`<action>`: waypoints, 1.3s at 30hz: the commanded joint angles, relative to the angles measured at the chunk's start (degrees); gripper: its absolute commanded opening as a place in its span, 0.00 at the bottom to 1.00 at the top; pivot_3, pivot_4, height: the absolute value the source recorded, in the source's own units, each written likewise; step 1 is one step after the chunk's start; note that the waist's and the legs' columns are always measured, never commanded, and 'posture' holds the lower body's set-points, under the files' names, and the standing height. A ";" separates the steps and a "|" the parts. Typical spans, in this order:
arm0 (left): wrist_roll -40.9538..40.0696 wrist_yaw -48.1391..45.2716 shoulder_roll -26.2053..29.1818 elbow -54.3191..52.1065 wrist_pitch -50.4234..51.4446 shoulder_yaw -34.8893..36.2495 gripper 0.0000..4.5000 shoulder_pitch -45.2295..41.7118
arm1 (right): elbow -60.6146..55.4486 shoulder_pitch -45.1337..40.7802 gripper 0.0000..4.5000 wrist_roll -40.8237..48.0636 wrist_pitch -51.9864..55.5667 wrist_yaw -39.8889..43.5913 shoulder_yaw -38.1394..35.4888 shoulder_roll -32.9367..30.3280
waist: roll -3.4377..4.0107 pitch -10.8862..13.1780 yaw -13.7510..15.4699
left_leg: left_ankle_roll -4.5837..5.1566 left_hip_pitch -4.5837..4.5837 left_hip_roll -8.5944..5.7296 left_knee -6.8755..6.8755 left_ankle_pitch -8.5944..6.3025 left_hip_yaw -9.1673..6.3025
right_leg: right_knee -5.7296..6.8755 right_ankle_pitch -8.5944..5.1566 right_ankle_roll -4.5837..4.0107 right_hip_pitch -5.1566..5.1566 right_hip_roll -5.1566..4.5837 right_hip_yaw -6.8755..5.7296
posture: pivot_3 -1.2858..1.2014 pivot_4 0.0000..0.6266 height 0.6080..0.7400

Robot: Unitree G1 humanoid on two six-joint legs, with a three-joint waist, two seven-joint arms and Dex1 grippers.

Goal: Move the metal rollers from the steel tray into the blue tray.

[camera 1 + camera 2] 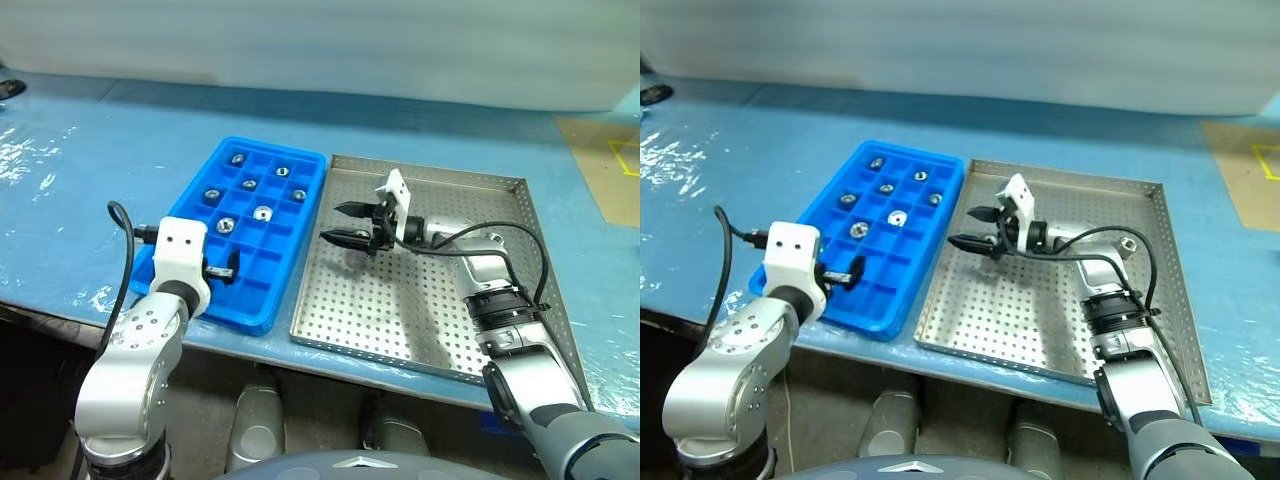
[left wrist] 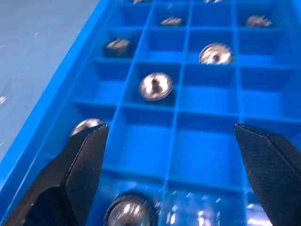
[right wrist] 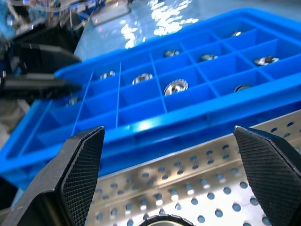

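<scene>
We see the left gripper (image 1: 228, 268) spread wide, empty, over the near end of the blue tray (image 1: 190, 300). The metal rollers (image 1: 262, 212) sit singly in its compartments, mostly toward the far end. Our right gripper (image 1: 347, 224) is also wide, empty, hovering above the steel tray (image 1: 400, 310) just beside the blue one.

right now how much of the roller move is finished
Done: several metal rollers sit in blue tray compartments. In hand: nothing; the left gripper is open over the blue tray, the right gripper open over the steel tray. Left: one roller near the steel tray's right rim.
</scene>
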 commanded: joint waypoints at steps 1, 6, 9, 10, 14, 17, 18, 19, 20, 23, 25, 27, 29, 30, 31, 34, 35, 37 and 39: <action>-4.25 -3.31 -0.98 1.43 -5.29 -0.73 1.00 -1.64 | -5.32 -1.89 1.00 5.02 4.13 -2.55 -4.72 0.26 | 0.00 0.00 -0.13 | -0.01 0.00 0.01 0.00 0.01 0.00 | 0.02 0.00 0.00 -0.02 0.01 0.00 | 0.63 0.24 1.00; -9.05 -8.59 -0.31 7.65 -11.81 -2.52 1.00 -3.11 | -10.33 -1.65 1.00 11.29 10.66 -8.48 -10.37 1.67 | 0.01 -0.01 -0.69 | -0.18 0.07 0.01 -0.02 0.11 0.04 | 0.08 0.01 0.00 -0.04 0.04 0.09 | 0.60 0.24 1.00; -9.56 -11.91 2.32 12.23 -17.27 -5.45 1.00 -3.69 | -13.15 -2.82 1.00 16.99 14.80 -13.85 -15.08 3.83 | 0.01 -0.01 -1.67 | -0.29 0.07 0.01 -0.05 0.18 0.05 | 0.10 0.01 0.01 -0.06 0.07 0.13 | 0.58 0.24 1.00; -10.28 -12.78 2.33 13.54 -18.93 -5.82 1.00 -4.19 | -13.99 -3.08 1.00 18.46 15.78 -15.29 -16.16 4.38 | 0.01 -0.01 -1.81 | -0.31 0.09 0.01 -0.06 0.19 0.05 | 0.11 0.01 0.01 -0.08 0.09 0.15 | 0.57 0.24 1.00; -9.96 -16.84 4.03 19.58 -28.07 -9.15 1.00 -6.22 | -17.18 -3.64 1.00 23.43 18.64 -20.68 -19.33 6.18 | 0.02 -0.02 -3.02 | -0.33 0.08 -0.02 -0.07 0.20 0.07 | 0.14 0.02 0.02 -0.11 0.10 0.17 | 0.56 0.24 1.00; -7.41 -18.95 5.96 25.00 -36.76 -11.89 1.00 -7.56 | -19.59 -3.16 1.00 25.92 19.86 -23.91 -20.07 6.70 | 0.04 -0.02 -3.65 | -0.36 0.12 -0.02 -0.10 0.22 0.08 | 0.14 0.02 0.03 -0.11 0.10 0.18 | 0.54 0.24 1.00; -7.46 -19.44 5.85 26.72 -38.91 -12.16 1.00 -8.47 | -20.25 -2.94 1.00 26.50 20.12 -24.72 -20.17 6.73 | 0.04 -0.02 -4.06 | -0.37 0.17 -0.02 -0.11 0.23 0.10 | 0.14 0.03 0.04 -0.11 0.12 0.21 | 0.53 0.24 1.00; -7.91 -19.79 5.45 28.13 -40.43 -12.13 1.00 -9.35 | -20.99 -2.61 1.00 27.07 20.34 -25.49 -20.17 6.78 | 0.04 -0.02 -4.48 | -0.39 0.17 -0.02 -0.13 0.24 0.10 | 0.15 0.03 0.04 -0.11 0.13 0.22 | 0.53 0.24 1.00; -8.55 -20.38 4.91 29.35 -42.08 -12.05 1.00 -10.21 | -21.94 -2.10 1.00 27.57 20.50 -26.25 -20.04 6.86 | 0.04 -0.02 -4.65 | -0.40 0.17 -0.02 -0.13 0.25 0.11 | 0.15 0.03 0.04 -0.11 0.13 0.23 | 0.53 0.24 1.00; -12.02 -21.36 2.43 32.15 -43.17 -10.66 1.00 -12.42 | -23.67 -0.83 1.00 28.25 20.55 -27.71 -19.42 6.72 | 0.04 -0.03 -4.91 | -0.42 0.17 -0.04 -0.12 0.26 0.12 | 0.16 0.03 0.05 -0.11 0.13 0.24 | 0.51 0.24 1.00; -14.93 -21.74 0.82 33.67 -41.61 -9.54 1.00 -13.75 | -24.66 0.26 1.00 28.01 20.20 -28.17 -18.51 6.45 | 0.04 -0.03 -5.14 | -0.42 0.21 -0.07 -0.12 0.26 0.18 | 0.20 0.04 0.05 -0.10 0.12 0.28 | 0.51 0.24 1.00; -17.43 -23.02 -0.17 34.43 -40.45 -9.87 1.00 -14.61 | -25.62 1.21 1.00 27.84 19.84 -28.47 -17.72 6.43 | 0.04 -0.02 -5.70 | -0.42 0.23 -0.06 -0.12 0.26 0.19 | 0.23 0.03 0.05 -0.10 0.12 0.31 | 0.51 0.24 1.00; -19.05 -23.96 -0.47 34.78 -39.61 -10.42 1.00 -15.12 | -25.84 1.35 1.00 27.98 19.59 -28.74 -17.40 6.41 | 0.04 -0.02 -6.20 | -0.43 0.23 -0.07 -0.11 0.26 0.19 | 0.25 0.04 0.05 -0.10 0.12 0.32 | 0.50 0.24 1.00; -19.56 -24.46 -0.53 34.87 -39.54 -10.84 1.00 -15.17 | -25.91 1.37 1.00 28.03 19.47 -28.82 -17.28 6.40 | 0.03 -0.02 -6.37 | -0.42 0.24 -0.07 -0.11 0.26 0.20 | 0.25 0.04 0.05 -0.10 0.12 0.32 | 0.50 0.24 1.00; -19.83 -25.37 -0.45 35.14 -39.76 -11.61 1.00 -15.32 | -25.82 1.31 1.00 27.94 19.28 -28.80 -17.09 6.41 | 0.04 -0.02 -6.50 | -0.42 0.26 -0.07 -0.11 0.26 0.21 | 0.26 0.04 0.05 -0.10 0.13 0.34 | 0.50 0.24 1.00; -19.65 -27.99 0.17 36.18 -41.40 -13.62 1.00 -15.84 | -25.62 1.22 1.00 27.76 18.89 -28.64 -16.57 6.48 | 0.04 -0.02 -6.51 | -0.45 0.36 -0.05 -0.13 0.28 0.23 | 0.32 0.03 0.04 -0.10 0.13 0.38 | 0.50 0.24 1.00; -19.92 -28.63 0.01 36.82 -42.06 -13.64 1.00 -16.34 | -25.52 1.11 1.00 27.69 18.75 -28.57 -16.32 6.58 | 0.04 -0.02 -6.50 | -0.47 0.36 -0.05 -0.14 0.29 0.23 | 0.33 0.03 0.04 -0.09 0.13 0.38 | 0.50 0.24 1.00; -18.38 -29.92 0.37 38.16 -45.21 -14.36 1.00 -17.53 | -25.50 0.98 1.00 27.55 18.44 -28.44 -15.69 6.66 | 0.04 -0.02 -6.46 | -0.47 0.36 -0.06 -0.12 0.29 0.24 | 0.34 0.03 0.04 -0.09 0.12 0.39 | 0.50 0.24 1.00; -14.46 -30.52 1.51 40.96 -50.70 -15.55 1.00 -19.20 | -25.52 0.87 1.00 27.71 18.23 -28.52 -15.25 6.89 | 0.04 -0.02 -6.43 | -0.48 0.37 -0.07 -0.12 0.30 0.24 | 0.37 0.03 0.04 -0.08 0.13 0.39 | 0.50 0.24 1.00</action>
